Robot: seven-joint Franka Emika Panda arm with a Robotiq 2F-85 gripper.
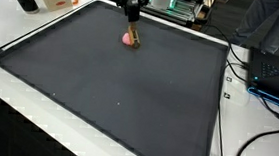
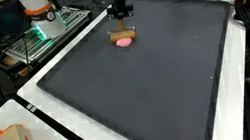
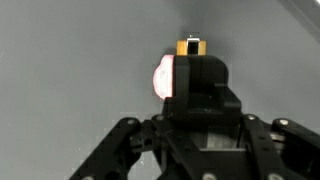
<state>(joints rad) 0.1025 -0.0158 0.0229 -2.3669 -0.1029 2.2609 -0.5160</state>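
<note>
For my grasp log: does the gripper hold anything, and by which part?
Yes, a wooden roller, by its handle. The gripper stands at the small round pink object on the dark grey mat.

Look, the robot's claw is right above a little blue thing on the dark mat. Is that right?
Not quite. The little thing is pink, not blue; both exterior views show it. The rest holds: the claw is right above it on the dark mat.

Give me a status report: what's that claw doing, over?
Gripper right over pink object, jaws holding a wooden roller. Object sits on dark mat. Wooden roller close beside it.
</note>
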